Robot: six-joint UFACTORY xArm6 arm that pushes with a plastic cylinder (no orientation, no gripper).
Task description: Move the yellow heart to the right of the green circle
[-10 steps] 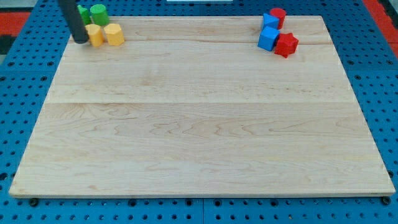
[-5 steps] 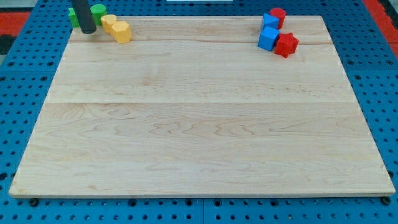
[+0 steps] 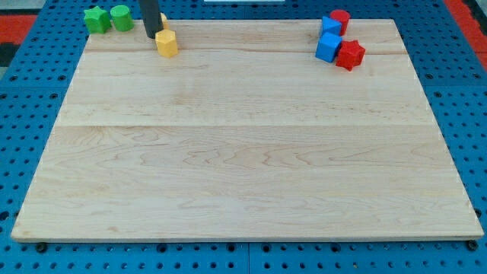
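Listing contents of the wooden board (image 3: 243,152), set on a blue pegboard (image 3: 23,114).

Tool: my tip (image 3: 151,36), the end of a plain dark rod with no jaws to spread or press together, so nothing is pinched. It stands near the view's top left, just left of the yellow blocks.

Yellow: 1 hexagonal block (image 3: 167,43), fully visible, touching or nearly touching the tip's right side. A 2nd yellow block (image 3: 162,20), shape unclear, shows only as a sliver behind the rod; which is the heart cannot be told.

Green: 1 circle (image 3: 121,17) and 1 irregular green block (image 3: 97,19), side by side, left of the tip.

Top right cluster: 2 blue blocks (image 3: 329,42), a red star (image 3: 351,54), a red cylinder (image 3: 339,20).
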